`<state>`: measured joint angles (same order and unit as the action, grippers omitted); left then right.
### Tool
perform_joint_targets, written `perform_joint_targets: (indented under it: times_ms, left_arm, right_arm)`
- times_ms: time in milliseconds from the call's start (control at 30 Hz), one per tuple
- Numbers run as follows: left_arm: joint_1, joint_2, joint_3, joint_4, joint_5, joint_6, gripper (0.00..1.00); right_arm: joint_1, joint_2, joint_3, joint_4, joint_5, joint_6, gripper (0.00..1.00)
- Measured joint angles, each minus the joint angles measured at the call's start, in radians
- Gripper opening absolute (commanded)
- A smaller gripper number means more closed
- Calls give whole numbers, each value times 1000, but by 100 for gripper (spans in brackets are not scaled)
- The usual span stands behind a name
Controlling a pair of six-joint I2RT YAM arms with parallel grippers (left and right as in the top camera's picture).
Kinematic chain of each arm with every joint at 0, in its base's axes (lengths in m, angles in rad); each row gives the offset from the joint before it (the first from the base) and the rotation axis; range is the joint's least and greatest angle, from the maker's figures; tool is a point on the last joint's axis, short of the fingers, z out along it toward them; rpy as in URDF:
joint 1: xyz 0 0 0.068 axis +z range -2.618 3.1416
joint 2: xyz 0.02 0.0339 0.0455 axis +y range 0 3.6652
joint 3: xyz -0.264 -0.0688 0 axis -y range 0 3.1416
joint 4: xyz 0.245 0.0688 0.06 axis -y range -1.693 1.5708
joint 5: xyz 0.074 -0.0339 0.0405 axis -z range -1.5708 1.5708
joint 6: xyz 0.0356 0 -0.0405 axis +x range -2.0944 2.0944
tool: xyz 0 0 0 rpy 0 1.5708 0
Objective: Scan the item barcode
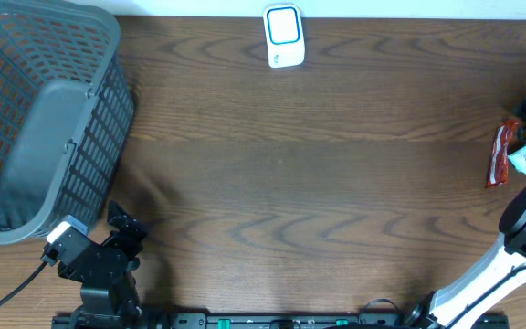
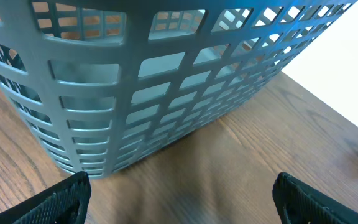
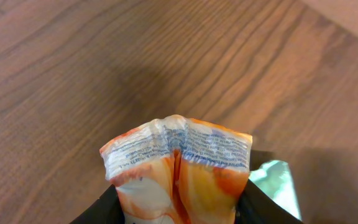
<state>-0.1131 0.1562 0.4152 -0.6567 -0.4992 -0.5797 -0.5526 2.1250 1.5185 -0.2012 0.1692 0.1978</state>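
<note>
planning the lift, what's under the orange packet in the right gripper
Only the brown wooden table and a shiny teal foil wrapper show around the orange crinkled plastic packet; whatever lies directly beneath is covered.

The counter's [image 1: 318,183] broad middle lies open for passage, with the grey basket [image 1: 108,128] blocking 10 o'clock, the white scanner [image 1: 283,37] at 12, and the red snack packet [image 1: 499,155] at 3.

Overhead straight down, left wrist facing basket [image 2: 166,81], right wrist close on packet [image 3: 179,168]
</note>
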Motion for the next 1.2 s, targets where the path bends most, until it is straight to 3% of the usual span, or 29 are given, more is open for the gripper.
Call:
perform_joint_targets:
  times_ms: [200, 567, 667, 733, 767, 1033, 1200]
  left_arm:
    - [0, 0, 0, 0, 0, 0, 93]
    - [0, 0, 0, 0, 0, 0, 93]
    - [0, 0, 0, 0, 0, 0, 93]
    - [0, 0, 0, 0, 0, 0, 93]
    - [0, 0, 0, 0, 0, 0, 93]
    - [0, 0, 0, 0, 0, 0, 93]
    - [0, 0, 0, 0, 0, 0, 93]
  right_arm:
    - [12, 73, 0, 29, -14, 38, 39]
    - [8, 84, 15, -142, 148, 69, 38]
    - [-11, 82, 19, -183, 169, 99, 66]
    - [-24, 83, 19, -220, 169, 113, 94]
    - [-27, 83, 19, -233, 163, 118, 99]
    - [-8, 26, 100, -330, -19, 125, 99]
    - [41, -160, 214, -372, -175, 130, 99]
